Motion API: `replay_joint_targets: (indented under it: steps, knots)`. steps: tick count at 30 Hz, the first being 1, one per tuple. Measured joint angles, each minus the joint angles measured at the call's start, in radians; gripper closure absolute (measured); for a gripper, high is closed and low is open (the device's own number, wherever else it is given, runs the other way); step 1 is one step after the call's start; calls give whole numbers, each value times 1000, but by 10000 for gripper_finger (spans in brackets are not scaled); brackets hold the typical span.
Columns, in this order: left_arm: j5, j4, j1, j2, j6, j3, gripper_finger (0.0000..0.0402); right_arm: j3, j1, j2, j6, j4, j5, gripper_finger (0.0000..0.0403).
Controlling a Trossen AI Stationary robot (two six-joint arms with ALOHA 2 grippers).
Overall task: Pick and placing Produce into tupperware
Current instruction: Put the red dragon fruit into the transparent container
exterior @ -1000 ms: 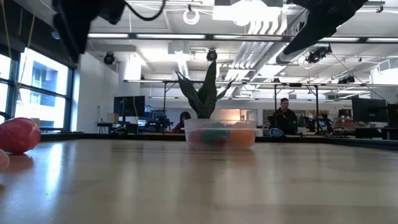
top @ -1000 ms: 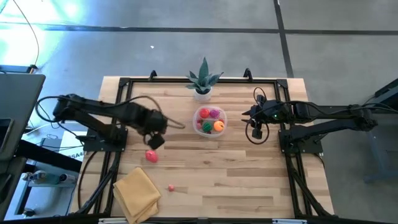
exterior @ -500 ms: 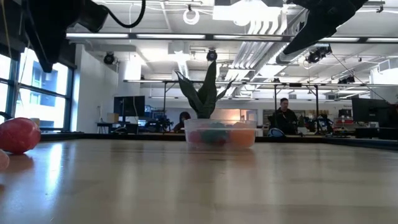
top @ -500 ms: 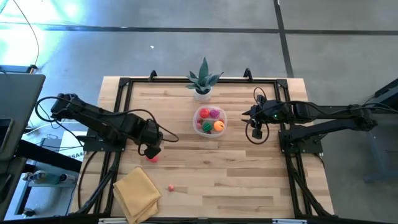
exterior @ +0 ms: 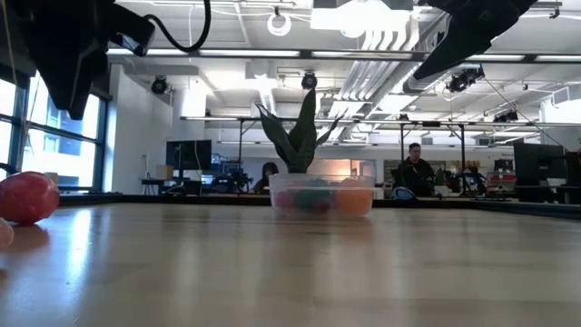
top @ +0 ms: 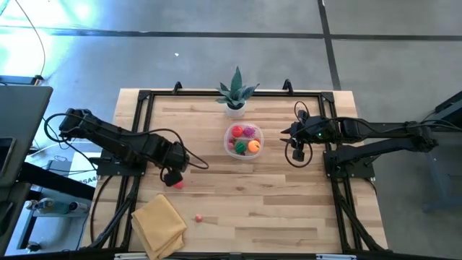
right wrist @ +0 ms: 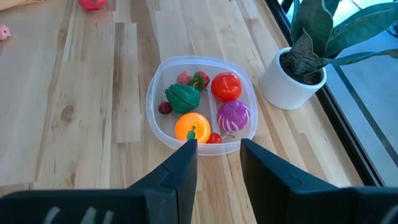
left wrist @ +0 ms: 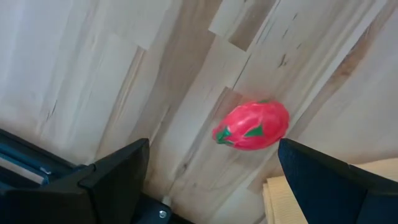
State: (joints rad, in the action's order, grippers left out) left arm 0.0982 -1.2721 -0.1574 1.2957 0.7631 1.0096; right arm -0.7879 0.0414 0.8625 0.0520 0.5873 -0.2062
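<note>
Two pieces lying loose on worktop (top: 289,202): red fruit (left wrist: 252,126) and small pink bit (top: 198,217). Left hand (top: 172,175) hovering over red fruit, fingers spread wide, lining up to grab. Right hand (top: 297,152) waiting beside tupperware (right wrist: 200,106), half-parted, empty. Several pieces sitting inside already.

A potted plant (top: 236,94) with tall, pointed green leaves stands in a white pot near the far edge of a pale wooden table (top: 274,209), while a folded yellow cloth (top: 158,224) lies at the near left corner. Black metal rails (top: 141,130) frame the tabletop. Beyond it, a person (exterior: 416,169) sits among desks and monitors in a brightly lit workshop.
</note>
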Motion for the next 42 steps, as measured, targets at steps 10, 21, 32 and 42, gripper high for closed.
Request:
replay_joint_targets:
  steps: [10, 21, 32, 42]
  knots:
    - [82, 86, 0, 0, 0, 0, 55, 0, 0, 0, 0, 0, 0, 290]
    - [190, 168, 0, 0, -39, 0, 55, 0, 0, 0, 0, 0, 0, 290]
    - [166, 172, 0, 0, 247, 0, 55, 0, 0, 0, 0, 0, 0, 290]
    - [7, 171, 0, 0, -105, -2, 55, 0, 0, 0, 0, 0, 0, 290]
